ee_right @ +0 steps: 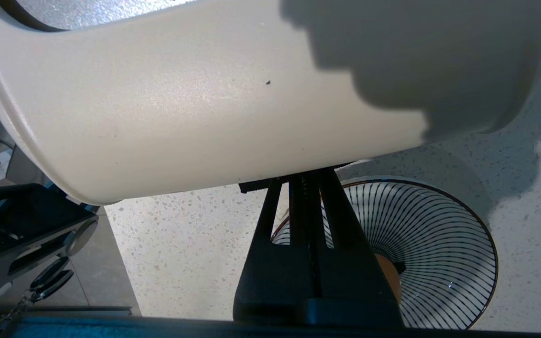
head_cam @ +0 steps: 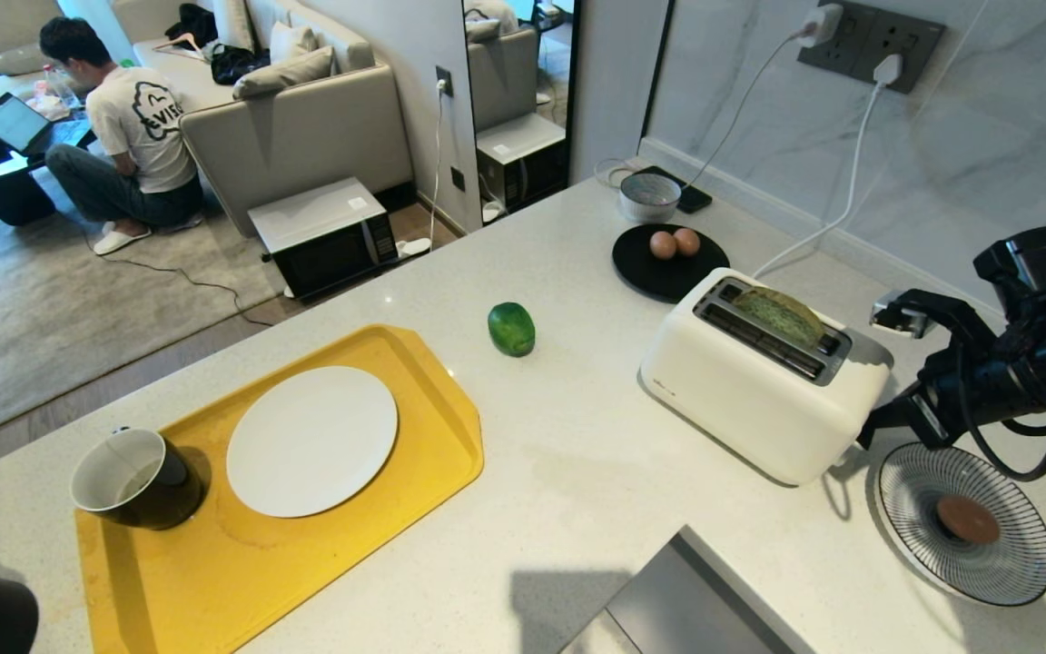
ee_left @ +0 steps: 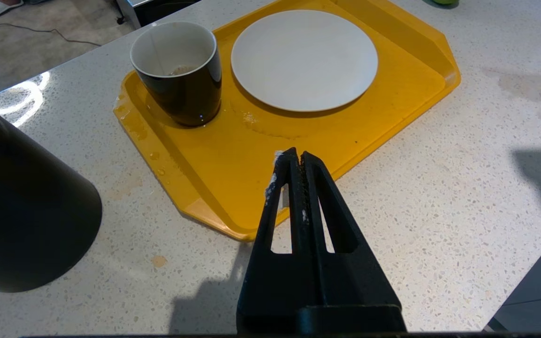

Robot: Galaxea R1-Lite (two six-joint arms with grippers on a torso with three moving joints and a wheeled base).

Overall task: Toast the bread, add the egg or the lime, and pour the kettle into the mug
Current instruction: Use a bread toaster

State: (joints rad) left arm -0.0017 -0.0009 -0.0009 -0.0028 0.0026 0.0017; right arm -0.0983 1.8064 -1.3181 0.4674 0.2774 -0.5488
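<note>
**Right pincer at the toaster's end**

The right pincer (ee_right: pixel 305 180), fingers together, touches the toaster (head_cam: pixel 759 391) low at its end. The bread (head_cam: pixel 791 315) sits in a slot, so toasting seems in hand; next probably comes pressing the lever. The left pincer (ee_left: pixel 295 162), also together, waits short of the tray (ee_left: pixel 392 112).

**Left wrist: closed fingers short of the tray's edge**

You see the left gripper (ee_left: pixel 295 162) with fingers pressed together, poised short of the yellow tray (ee_left: pixel 214 188). On that tray the mug (ee_left: pixel 179 72) stands upright just beside the white plate (ee_left: pixel 304 60). The kettle (ee_left: pixel 21 206) sits on the speckled counter (ee_left: pixel 439 197), apart from the tray.
</note>
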